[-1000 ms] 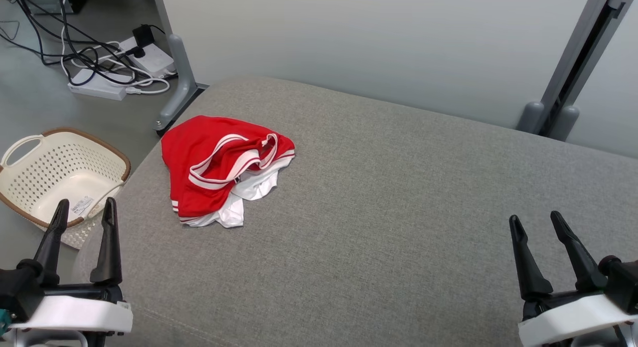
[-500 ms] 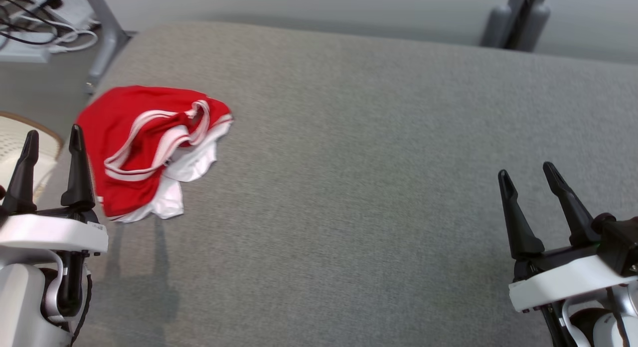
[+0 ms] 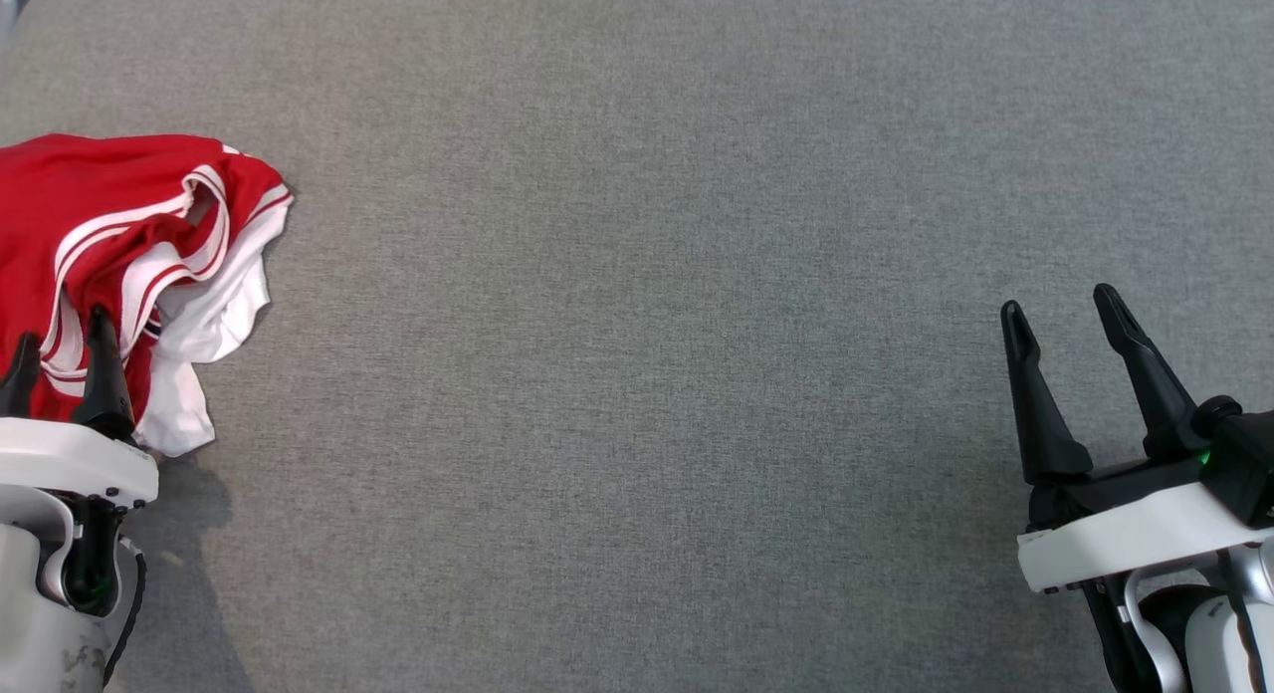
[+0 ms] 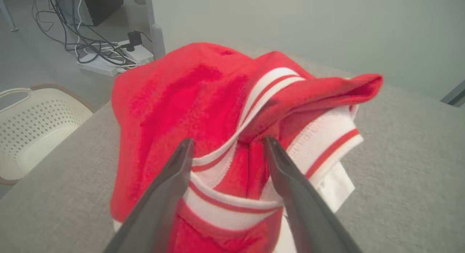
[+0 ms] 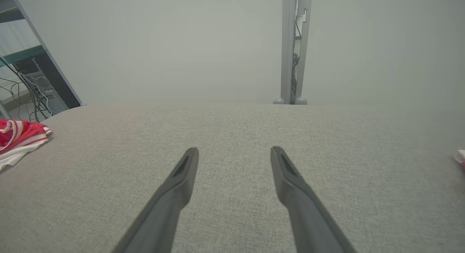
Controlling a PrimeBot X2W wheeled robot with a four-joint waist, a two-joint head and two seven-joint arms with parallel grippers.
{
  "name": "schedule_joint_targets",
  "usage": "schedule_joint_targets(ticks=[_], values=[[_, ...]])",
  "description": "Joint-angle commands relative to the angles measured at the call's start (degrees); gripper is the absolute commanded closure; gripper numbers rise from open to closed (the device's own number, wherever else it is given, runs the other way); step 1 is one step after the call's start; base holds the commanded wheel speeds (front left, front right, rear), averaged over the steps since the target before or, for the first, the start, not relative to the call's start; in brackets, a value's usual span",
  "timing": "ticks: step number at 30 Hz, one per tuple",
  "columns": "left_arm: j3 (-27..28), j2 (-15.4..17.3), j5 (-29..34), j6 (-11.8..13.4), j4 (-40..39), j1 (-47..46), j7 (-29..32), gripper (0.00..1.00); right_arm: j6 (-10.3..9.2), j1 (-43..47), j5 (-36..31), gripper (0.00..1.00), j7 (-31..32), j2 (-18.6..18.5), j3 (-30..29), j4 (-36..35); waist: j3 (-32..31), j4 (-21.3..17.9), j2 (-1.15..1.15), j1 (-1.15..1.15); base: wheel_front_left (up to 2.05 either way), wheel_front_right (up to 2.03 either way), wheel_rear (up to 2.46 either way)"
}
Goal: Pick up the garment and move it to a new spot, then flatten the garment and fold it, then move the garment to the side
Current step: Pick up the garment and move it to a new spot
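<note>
The head camera has tipped down and the left tool (image 3: 60, 330) has come over the near edge of the garment (image 3: 109, 205), fingers (image 4: 170, 180) apart astride a striped fold. It should dip and pinch several layers there. The edge of the tabletop (image 3: 637, 275) and a basket (image 4: 32, 122) lie close on its outer side; toward the right tool (image 3: 1057, 298), also spread and empty, bare room waits.

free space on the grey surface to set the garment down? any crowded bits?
Bare: the grey surface from the red garment across to the right gripper, and ahead of that gripper to the far edge by the post. Crowded: the left edge, where the crumpled garment lies with the open left gripper at it.
</note>
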Motion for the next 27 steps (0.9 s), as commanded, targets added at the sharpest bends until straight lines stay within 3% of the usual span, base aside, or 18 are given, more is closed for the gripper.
schedule_joint_targets(ticks=[1, 2, 3, 4, 10, 15, 21, 27], values=[[-0.2, 0.4, -0.4, -0.6, 2.0, -1.7, 0.3, 0.0, -0.02, -0.6, -0.4, 0.0, -0.6, -0.2, -0.2, 0.2, 0.6, -0.2, 0.0, 0.0, 0.0, 0.0, 0.0], [-0.3, 0.6, -0.3, -0.8, 2.9, -2.4, 0.2, 0.26, -0.02, -0.7, -0.4, 0.0, -0.6, -0.2, -0.4, 0.3, 0.7, 0.0, 0.0, 0.0, 0.0, 0.0, 0.0], [-0.4, 0.6, -0.2, -1.1, 3.7, -2.9, 0.1, 0.84, -0.02, -0.7, -0.4, 0.0, -0.7, -0.2, -0.4, 0.4, 0.7, 0.2, 0.0, 0.0, 0.0, 0.0, 0.0], [-0.7, 0.6, 0.2, -1.1, 4.6, -3.2, 0.1, 1.0, -0.02, -0.9, -0.3, 0.0, -0.7, -0.2, -0.4, 0.6, 0.6, 0.4, 0.0, 0.0, 0.0, 0.0, 0.0], [-0.9, 1.4, 2.4, -0.4, 5.6, -4.9, -0.4, 1.0, -0.02, -1.0, 0.0, 0.0, -0.9, -0.2, -0.4, 1.3, -0.4, 1.3, 0.0, 0.0, 0.0, 0.0, 0.0], [2.0, 2.9, 6.7, 2.3, -1.6, -4.0, -0.5, 1.0, -0.02, -0.1, 0.7, 0.0, -1.4, -0.2, -0.7, 2.1, -3.1, 1.7, 0.0, 0.0, 0.0, 0.0, 0.0], [5.6, 4.1, 12.4, 6.6, -18.9, 1.4, -0.5, 1.0, -0.02, 1.6, 2.4, 0.0, -2.9, -0.2, -1.0, 3.7, -8.3, 1.0, 0.0, 0.0, 0.0, 0.0, 0.0], [5.9, 4.1, 14.7, 11.3, -35.3, 8.3, 1.4, 1.0, -0.02, 3.1, 4.3, 0.0, -4.3, -0.2, -1.0, 5.2, -12.4, -1.3, 0.0, 0.0, 0.0, 0.0, 0.0]])
